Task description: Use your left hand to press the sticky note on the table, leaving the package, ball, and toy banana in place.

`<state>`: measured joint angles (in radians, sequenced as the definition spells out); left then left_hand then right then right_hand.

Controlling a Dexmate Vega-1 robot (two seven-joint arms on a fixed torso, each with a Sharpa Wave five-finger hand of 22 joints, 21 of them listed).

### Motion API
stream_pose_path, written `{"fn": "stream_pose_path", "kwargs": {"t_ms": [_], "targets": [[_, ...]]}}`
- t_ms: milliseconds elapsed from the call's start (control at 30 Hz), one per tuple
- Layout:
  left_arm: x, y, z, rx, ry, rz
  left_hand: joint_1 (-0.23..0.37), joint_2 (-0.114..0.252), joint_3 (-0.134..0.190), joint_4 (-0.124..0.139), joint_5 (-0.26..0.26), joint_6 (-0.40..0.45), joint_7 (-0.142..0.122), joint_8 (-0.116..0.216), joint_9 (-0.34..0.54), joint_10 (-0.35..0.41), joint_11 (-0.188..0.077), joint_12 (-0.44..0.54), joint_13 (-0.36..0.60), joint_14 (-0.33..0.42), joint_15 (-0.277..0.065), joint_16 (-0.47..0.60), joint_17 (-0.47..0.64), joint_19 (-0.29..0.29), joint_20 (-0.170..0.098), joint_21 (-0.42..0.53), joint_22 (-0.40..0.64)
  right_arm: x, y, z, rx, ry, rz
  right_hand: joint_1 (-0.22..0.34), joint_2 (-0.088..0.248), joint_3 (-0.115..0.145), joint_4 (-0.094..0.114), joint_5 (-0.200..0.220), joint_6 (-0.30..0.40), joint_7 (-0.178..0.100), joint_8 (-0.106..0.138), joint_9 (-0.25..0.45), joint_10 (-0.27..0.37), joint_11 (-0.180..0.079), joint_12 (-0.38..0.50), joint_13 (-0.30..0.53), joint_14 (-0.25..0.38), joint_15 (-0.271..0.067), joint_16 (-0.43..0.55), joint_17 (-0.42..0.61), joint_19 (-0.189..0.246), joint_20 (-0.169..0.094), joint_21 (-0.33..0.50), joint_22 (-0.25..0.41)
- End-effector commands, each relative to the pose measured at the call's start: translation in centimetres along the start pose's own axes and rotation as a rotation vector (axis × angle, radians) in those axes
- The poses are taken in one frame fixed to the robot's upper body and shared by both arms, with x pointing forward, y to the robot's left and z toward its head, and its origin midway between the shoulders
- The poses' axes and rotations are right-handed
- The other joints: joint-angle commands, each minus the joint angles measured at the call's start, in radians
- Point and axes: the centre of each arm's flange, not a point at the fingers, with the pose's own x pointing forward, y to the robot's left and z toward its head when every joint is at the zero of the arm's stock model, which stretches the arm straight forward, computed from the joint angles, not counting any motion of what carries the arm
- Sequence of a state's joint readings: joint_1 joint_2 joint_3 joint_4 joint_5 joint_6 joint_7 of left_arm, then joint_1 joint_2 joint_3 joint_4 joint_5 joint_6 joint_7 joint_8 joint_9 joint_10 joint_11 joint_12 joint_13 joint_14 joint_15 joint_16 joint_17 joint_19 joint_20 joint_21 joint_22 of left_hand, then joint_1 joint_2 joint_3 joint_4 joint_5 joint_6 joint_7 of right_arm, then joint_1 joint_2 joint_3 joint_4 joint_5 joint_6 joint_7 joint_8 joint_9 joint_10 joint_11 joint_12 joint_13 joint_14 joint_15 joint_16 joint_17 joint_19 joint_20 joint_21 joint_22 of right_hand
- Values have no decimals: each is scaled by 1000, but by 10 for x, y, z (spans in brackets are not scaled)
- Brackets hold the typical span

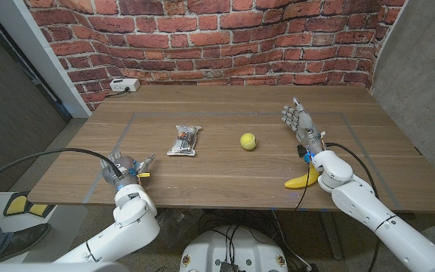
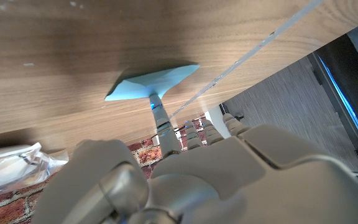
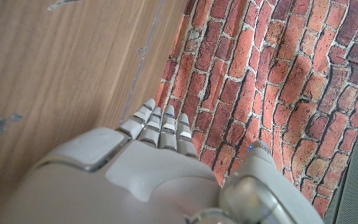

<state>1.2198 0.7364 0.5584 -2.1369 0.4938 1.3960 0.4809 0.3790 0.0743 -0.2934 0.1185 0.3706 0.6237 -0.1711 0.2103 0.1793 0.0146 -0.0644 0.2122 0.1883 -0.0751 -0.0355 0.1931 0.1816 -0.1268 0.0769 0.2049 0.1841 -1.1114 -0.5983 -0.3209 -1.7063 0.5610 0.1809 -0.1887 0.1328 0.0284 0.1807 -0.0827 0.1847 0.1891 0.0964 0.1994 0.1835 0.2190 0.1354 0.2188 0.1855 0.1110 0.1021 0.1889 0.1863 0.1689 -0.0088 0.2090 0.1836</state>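
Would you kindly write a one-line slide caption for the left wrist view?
Left robot hand pressing one fingertip onto a blue sticky note on the table.

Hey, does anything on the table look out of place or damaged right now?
The sticky note looks odd: under the left robot hand's fingertip it is creased and partly lifted instead of flat. The package, ball and toy banana look undisturbed.

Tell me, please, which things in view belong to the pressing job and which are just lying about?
Part of the job:
- sticky note, blue, a fingertip on it
- left hand, touching the note

To be left in place:
- package, mid-table
- ball, beside the package
- toy banana, by the right arm
- right hand, fingers extended, holding nothing
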Motion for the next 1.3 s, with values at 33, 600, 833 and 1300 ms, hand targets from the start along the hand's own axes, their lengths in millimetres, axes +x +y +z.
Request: {"fn": "stream_pose_path", "kwargs": {"t_ms": [33, 600, 833, 1300], "targets": [[0, -7, -4, -11, 12, -14, 5, 7, -4, -6, 7, 11, -2, 7, 4, 8, -2, 7, 3, 4, -5, 4, 2, 6, 1, 8, 2, 1, 2, 2, -4, 4, 9, 1, 5, -1, -2, 6, 4, -8, -3, 5, 11, 4, -1, 1, 2, -1, -2, 0, 3, 2, 2, 5], [9, 1, -10, 16, 34, 0, 10, 10, -5, -6, 7, 10, -1, 3, 4, 10, 0, 7, 3, 7, -4, 3, 2, 8, 2, 8, 2, -1, 1, 3, -8, 10, 6, 1, 5, -2, -3, 5, 4, -7, -3, 5, 12, 4, -1, 1, 2, -2, -2, 0, 3, 3, 1, 5], [11, 3, -9, 23, 33, 2, 12, 11, -5, -7, 7, 10, -1, 2, 4, 10, -2, 6, 3, 7, -4, 2, 2, 9, 3, 8, 2, -1, 0, 4, -8, 8, 1, 1, 6, -2, -3, 5, 4, -8, -3, 5, 12, 4, -1, 1, 2, -3, -2, 0, 4, 3, 1, 5], [9, 6, -1, 24, 15, 10, 16, 13, -6, -7, 6, 11, -1, -1, 4, 10, -4, 5, 4, 9, -3, 1, 2, 9, 2, 7, 2, 1, -2, 3, -8, 8, -1, 2, 6, -2, -4, 5, 4, -8, -3, 5, 11, 3, -2, 1, 1, -3, -2, 0, 3, 3, 1, 5]]}}
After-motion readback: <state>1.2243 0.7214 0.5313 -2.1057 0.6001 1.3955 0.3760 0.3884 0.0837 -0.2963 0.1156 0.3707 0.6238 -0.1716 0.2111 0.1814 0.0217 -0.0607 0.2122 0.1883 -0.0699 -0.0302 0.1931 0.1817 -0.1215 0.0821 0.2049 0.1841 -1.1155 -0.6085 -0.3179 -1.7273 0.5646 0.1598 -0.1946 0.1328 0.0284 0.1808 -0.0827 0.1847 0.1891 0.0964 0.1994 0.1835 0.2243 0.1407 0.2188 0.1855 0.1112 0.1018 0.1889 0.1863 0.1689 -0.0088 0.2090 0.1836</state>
